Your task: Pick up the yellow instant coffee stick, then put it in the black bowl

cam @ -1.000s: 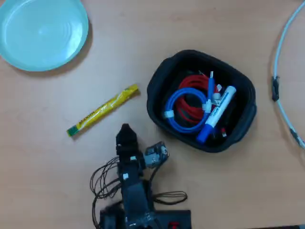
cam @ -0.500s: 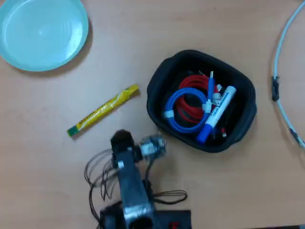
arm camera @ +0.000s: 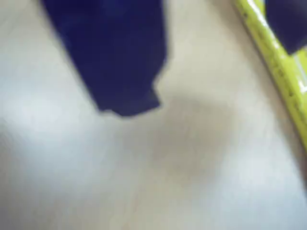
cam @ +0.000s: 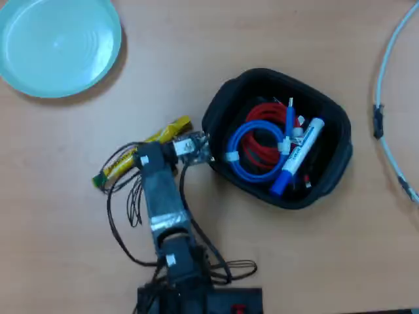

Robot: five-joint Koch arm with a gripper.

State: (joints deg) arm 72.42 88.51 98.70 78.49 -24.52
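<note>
The yellow instant coffee stick [cam: 171, 130] lies flat on the wooden table, slanting from its green end at lower left to upper right, with its middle hidden under my arm [cam: 160, 196]. In the wrist view the stick [arm camera: 276, 60] runs along the right edge. My gripper [arm camera: 211, 76] is open. Its big dark jaw hangs at upper left and the other jaw sits at the top right corner, just over the stick. The black bowl [cam: 219, 114] stands right of the stick in the overhead view. My wrist hides the jaws in that view.
The bowl holds red and blue coiled cables [cam: 252, 140] and a blue-and-white marker pen [cam: 298, 156]. A shallow light-blue plate [cam: 59, 42] sits at the top left. A white cable [cam: 386, 98] runs along the right edge. My base and loose wires [cam: 131, 203] are at the bottom.
</note>
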